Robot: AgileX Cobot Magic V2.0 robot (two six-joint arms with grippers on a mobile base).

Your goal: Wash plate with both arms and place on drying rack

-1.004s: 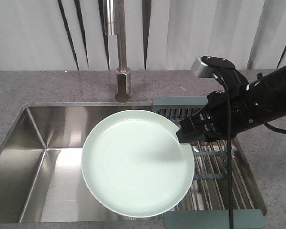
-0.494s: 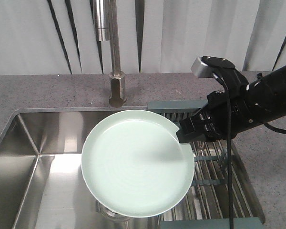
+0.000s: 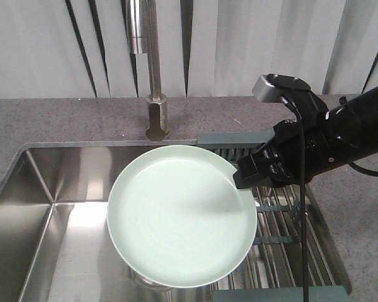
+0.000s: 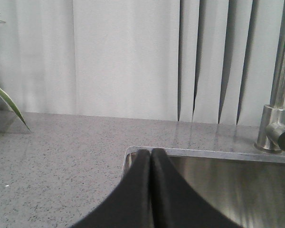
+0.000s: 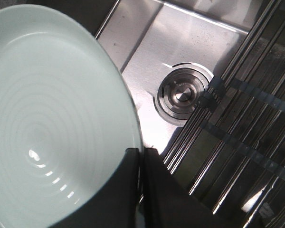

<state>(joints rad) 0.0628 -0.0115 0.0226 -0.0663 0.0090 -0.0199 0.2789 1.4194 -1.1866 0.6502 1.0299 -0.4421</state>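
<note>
My right claw (image 3: 240, 178) grips the plate (image 3: 179, 214) by its rim, over the right side of the sink (image 3: 44, 189). My left claw (image 4: 151, 161) is clenched, empty. Washing step, I judge; next I bring the plate beneath the faucet (image 3: 152, 75).

The sink (image 3: 38, 189) is set in the countertop (image 3: 69, 119), and the faucet (image 3: 156, 107) stands behind it, before the vertical blinds (image 3: 239, 44). The drying rack (image 3: 277, 242) lies across the right end of the sink. The plate (image 3: 181, 215) is above the sink, and its right edge is over the rack. The right gripper (image 3: 242, 176) is at this edge. The drain (image 5: 180, 95) is in the sink floor just beside the rack bars. The left gripper (image 4: 151, 153) is before the rear left corner of the sink.
</note>
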